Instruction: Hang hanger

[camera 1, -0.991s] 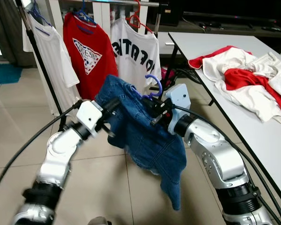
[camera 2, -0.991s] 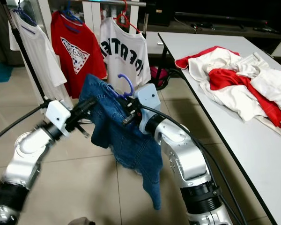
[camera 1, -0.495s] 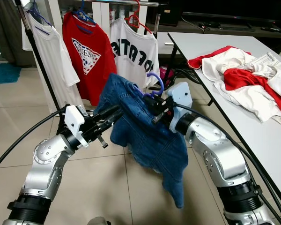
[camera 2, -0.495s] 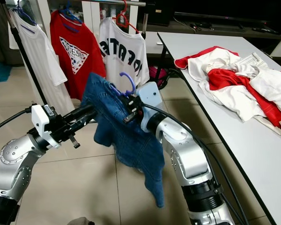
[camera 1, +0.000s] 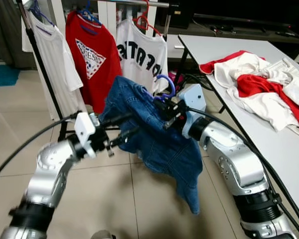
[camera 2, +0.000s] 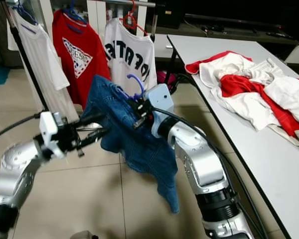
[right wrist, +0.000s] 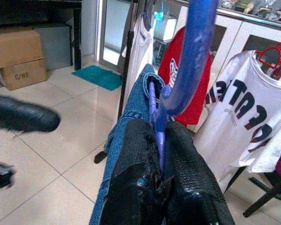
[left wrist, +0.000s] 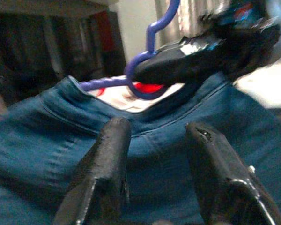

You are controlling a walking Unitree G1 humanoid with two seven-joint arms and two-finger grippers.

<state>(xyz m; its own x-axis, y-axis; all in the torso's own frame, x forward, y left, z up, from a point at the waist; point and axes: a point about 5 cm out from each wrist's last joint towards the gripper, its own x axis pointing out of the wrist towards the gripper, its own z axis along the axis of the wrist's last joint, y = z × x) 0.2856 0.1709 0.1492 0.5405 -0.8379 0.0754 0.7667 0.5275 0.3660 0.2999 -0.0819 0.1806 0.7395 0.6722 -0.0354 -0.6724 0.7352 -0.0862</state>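
Behind, I see shirts on a rack [camera 1: 139,4]; my right end effector [camera 1: 165,110] clamps the blue hanger [camera 1: 165,85] carrying a denim jacket [camera 1: 159,139], left end effector [camera 1: 123,130] spread beside it.

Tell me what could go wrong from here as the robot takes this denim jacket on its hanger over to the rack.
The right hand pinches just the thin neck of the blue hanger, so it might twist or slip. The denim jacket droops unevenly and could slide off. The open left hand sits beside the fabric and could snag it. The rail already holds three shirts, so the hook may catch one.
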